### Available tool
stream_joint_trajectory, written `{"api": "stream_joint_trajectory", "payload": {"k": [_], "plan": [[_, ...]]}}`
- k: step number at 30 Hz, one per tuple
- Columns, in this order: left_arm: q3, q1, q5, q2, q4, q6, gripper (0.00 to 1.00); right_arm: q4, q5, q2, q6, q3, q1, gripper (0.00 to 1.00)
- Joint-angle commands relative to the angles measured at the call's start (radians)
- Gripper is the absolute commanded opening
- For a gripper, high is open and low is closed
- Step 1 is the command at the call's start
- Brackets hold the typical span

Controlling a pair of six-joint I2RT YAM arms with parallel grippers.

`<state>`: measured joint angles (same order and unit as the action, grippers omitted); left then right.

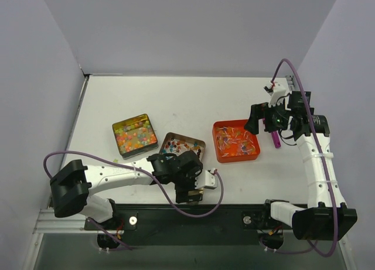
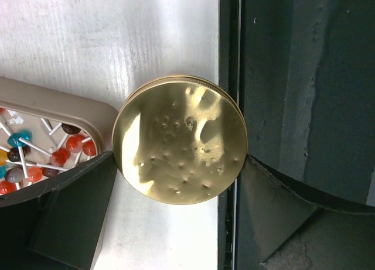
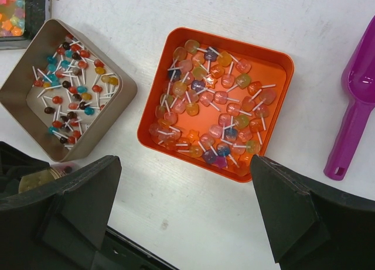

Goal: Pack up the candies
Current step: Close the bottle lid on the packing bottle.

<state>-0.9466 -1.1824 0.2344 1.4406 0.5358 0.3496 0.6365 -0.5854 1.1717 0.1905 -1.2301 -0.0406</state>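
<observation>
The candies (image 3: 214,106) sit sorted by kind in three open containers grouped mid-desk, probably so each sort can be scooped out separately. Heart-shaped lollipops fill the orange tray (image 3: 154,85), smaller round ones lie in the tan tin (image 3: 23,103) just to its left, and the star-shaped candies are in a darker tin (image 1: 135,135) further left. The lollipops lie flat with their white sticks pointing every way, so they share no long axis. The stars have none.

The right gripper (image 3: 186,160) hangs by the far right corner of the orange tray, its fingers spread wide and holding nothing. A purple scoop (image 3: 357,112) lies on the desk (image 3: 263,12) beside that tray, handle toward the near side, within easy reach.

The left gripper (image 2: 179,157) is at the desk's near edge. Its fingers are wide, one on each side of a round gold lid (image 2: 179,141). They press its rim.
</observation>
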Motion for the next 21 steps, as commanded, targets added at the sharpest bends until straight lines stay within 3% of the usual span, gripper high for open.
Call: {"api": "stream_joint_trajectory", "payload": {"k": [1,21], "plan": [[-0.064,-0.006,0.0,0.018,0.0,-0.009,0.97,-0.011,-0.036,-0.009,0.001,0.006,-0.01,1.0],[-0.001,-0.006,0.074,-0.002,-0.048,0.032,0.97,-0.015,-0.047,0.014,-0.002,-0.009,-0.013,1.0]]}}
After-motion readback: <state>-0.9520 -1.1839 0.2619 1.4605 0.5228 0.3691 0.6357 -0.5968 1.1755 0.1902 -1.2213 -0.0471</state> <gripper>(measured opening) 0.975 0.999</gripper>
